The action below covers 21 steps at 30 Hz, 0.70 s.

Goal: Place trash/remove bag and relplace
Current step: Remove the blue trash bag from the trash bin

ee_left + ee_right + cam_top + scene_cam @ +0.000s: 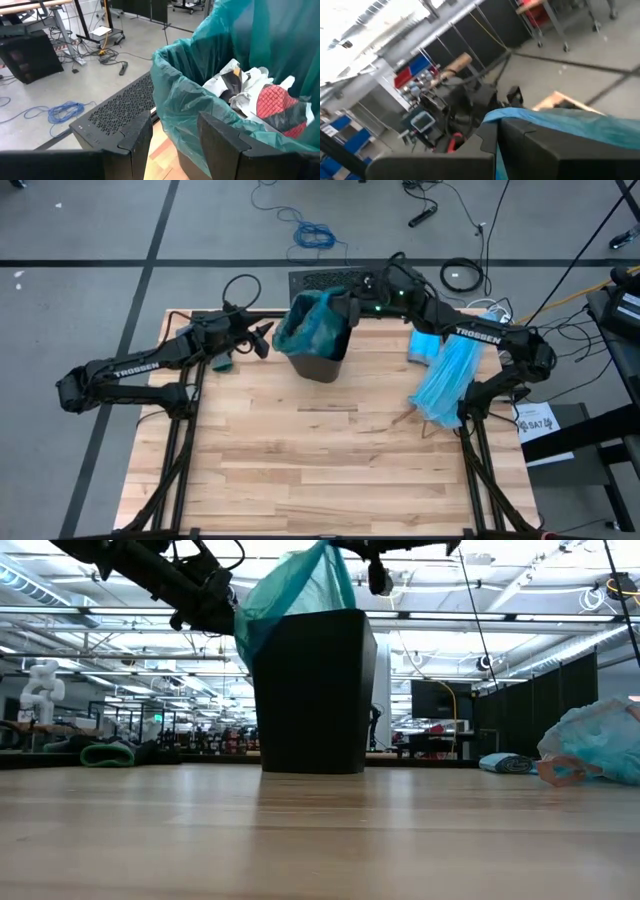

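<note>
Teal bag [312, 323] w/ trash [260, 97] sits in the black bin [322, 360] at the table's [330, 470] far centre. Right gripper [350, 307] is clenched on the bag's far-right rim, lifting it; left gripper [262, 338] hovers just left of the bin, jaws released. Best approach, I'd say: left should pinch the near-left rim, then both lift straight up slowly so the liner clears w/o spilling or tipping the bin.

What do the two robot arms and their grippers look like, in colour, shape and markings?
Both arms are dark and jointed, with white TROSSEN lettering on a link. Left gripper and right gripper each have two blocky black fingers. Small green lights glow on the right arm.
</note>
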{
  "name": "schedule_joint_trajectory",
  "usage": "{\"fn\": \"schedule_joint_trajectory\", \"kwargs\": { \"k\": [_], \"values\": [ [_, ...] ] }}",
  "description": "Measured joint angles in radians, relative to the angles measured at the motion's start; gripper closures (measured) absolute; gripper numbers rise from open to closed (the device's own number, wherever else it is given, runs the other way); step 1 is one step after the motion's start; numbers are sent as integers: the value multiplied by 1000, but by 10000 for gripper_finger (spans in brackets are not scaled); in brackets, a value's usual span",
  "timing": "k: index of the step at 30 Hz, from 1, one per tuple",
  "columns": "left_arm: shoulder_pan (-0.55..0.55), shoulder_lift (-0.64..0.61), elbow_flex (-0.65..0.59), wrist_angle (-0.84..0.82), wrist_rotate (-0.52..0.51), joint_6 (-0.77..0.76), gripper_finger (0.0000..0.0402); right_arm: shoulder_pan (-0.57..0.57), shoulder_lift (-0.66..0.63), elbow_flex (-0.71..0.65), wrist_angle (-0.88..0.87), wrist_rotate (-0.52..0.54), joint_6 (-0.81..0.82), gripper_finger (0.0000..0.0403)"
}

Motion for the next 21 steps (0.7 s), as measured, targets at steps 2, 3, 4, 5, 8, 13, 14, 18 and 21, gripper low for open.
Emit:
{"fn": "schedule_joint_trajectory", "kwargs": {
  "k": [2, 3, 4, 5, 8, 13, 14, 18, 21],
  "values": [
    [0, 0, 0, 0, 0, 0, 240, -6, -6, 1, -90, -3, 7, 403],
    [0, 0, 0, -1, 0, 0, 240, -9, -8, 0, -148, -3, 16, 403],
    [0, 0, 0, -1, 0, 0, 240, -10, -8, 0, -202, -2, 23, 403],
    [0, 0, 0, 0, 0, 0, 240, -13, -8, 0, -256, -3, 35, 403],
    [0, 0, 0, -1, 0, 0, 240, -15, -8, 0, -409, -2, 61, 403],
    [0, 0, 0, -1, 0, 0, 240, -14, -8, 0, -578, -3, 60, 403],
    [0, 0, 0, -1, 0, 0, 240, -15, -8, 0, -590, -3, 58, 403],
    [0, 0, 0, -1, -1, 0, 240, -15, -12, 0, -594, -3, 17, 403],
    [0, 0, 0, -1, -1, 0, 240, -28, -26, 0, -575, -1, 9, 403]
  ]
}}
